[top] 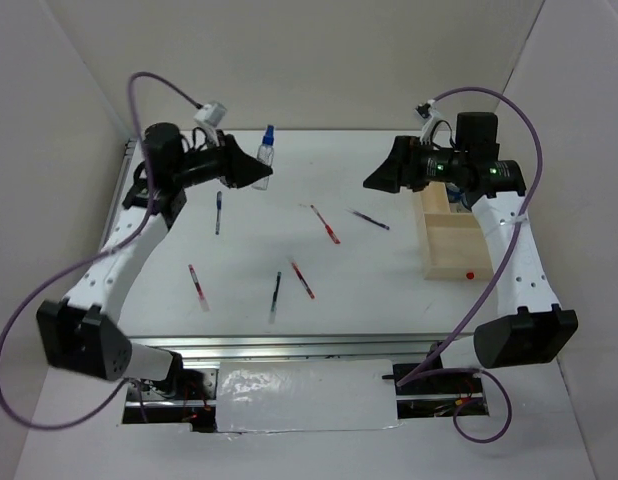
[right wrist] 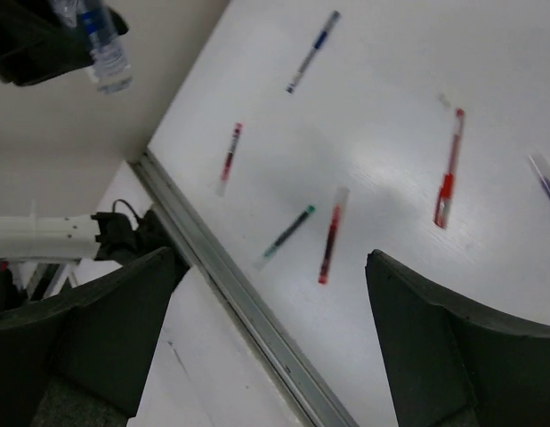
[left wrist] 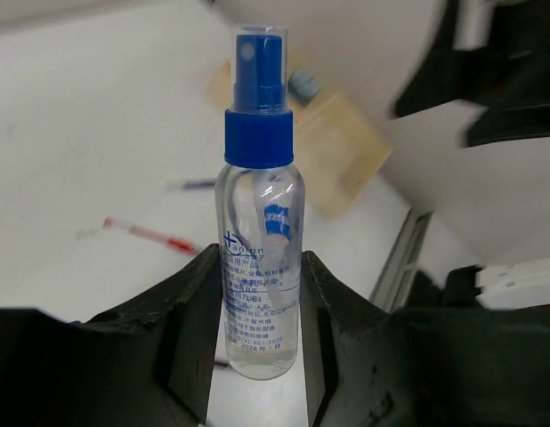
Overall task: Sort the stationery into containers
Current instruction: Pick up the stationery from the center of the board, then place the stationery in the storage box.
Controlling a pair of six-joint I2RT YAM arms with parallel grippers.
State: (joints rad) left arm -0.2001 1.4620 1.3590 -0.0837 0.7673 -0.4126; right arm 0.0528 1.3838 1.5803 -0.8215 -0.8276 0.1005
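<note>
Fingers (left wrist: 188, 325) of the left gripper (top: 251, 168) are closed on the clear bottle with blue cap (left wrist: 262, 205), one on either side of its lower body. The bottle is upright and looks lifted off the desk (top: 389, 290), at the far left, well apart from the tray (top: 441, 250).

Fingers (right wrist: 453, 356) of the right gripper (right wrist: 268, 262) are spread wide with nothing between them. It hangs over the desk just left of the tray's far end.

Stationery lying loose on the desk, top view:
- blue-barrelled pen (top: 218, 212)
- red pen (top: 325, 224)
- dark pen (top: 370, 219)
- red pen, near left (top: 198, 287)
- dark pen (top: 276, 293)
- red pen beside it (top: 302, 280)

Tray contents: the right arm hides most of it from above. A small red spot (top: 470, 273) shows at its near end; cannot tell what it is. The left wrist view shows a blurred blue-and-white item (left wrist: 302, 84) at the tray's far end, possibly a roll; not certain.

Progress, my estimate: early. The bottle is in hand but not delivered. All six visible pens are unsorted. The rolls may already be in.

Remaining: carry the bottle across to a compartment, then take the pens one by one.
</note>
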